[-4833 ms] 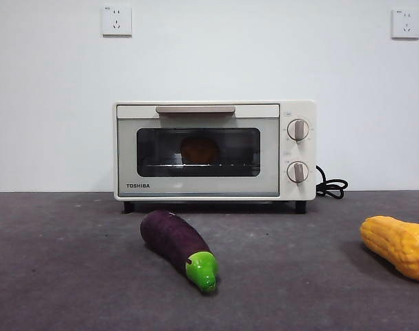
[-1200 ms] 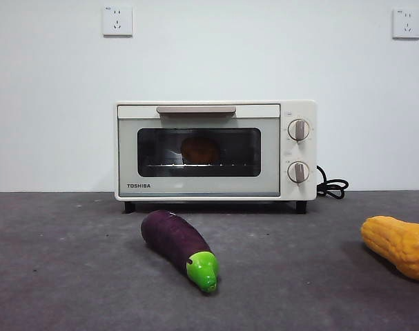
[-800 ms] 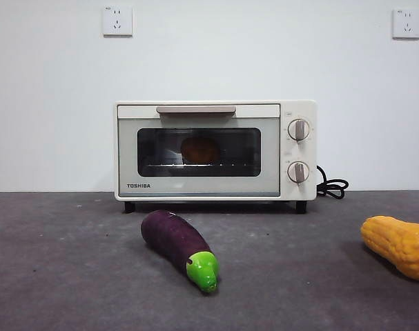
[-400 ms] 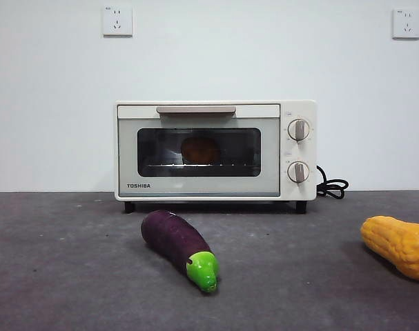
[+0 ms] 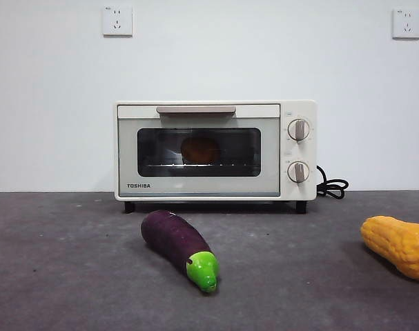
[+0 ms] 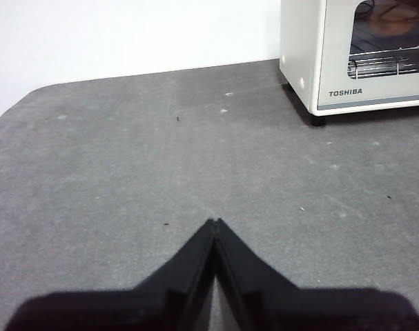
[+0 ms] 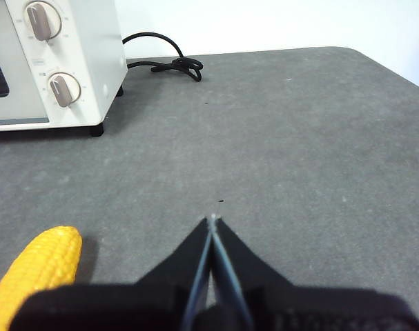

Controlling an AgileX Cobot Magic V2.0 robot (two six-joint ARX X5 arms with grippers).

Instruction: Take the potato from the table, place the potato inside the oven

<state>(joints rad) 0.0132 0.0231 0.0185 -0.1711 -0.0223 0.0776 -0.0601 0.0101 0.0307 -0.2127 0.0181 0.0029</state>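
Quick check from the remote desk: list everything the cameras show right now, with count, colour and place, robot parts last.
oven: one, cream-white, door shut, at the back of the table
potato: one, brown-orange, inside the oven behind the glass
eggplant: one, purple with a green tip, on the table in front of the oven
corn: one, yellow-orange, on the table beside the right end effector
cord: one, black, beside the oven
table: one, dark grey
wall sockets: two, white, on the wall
left end effector: black, shut, over bare table
right end effector: black, shut
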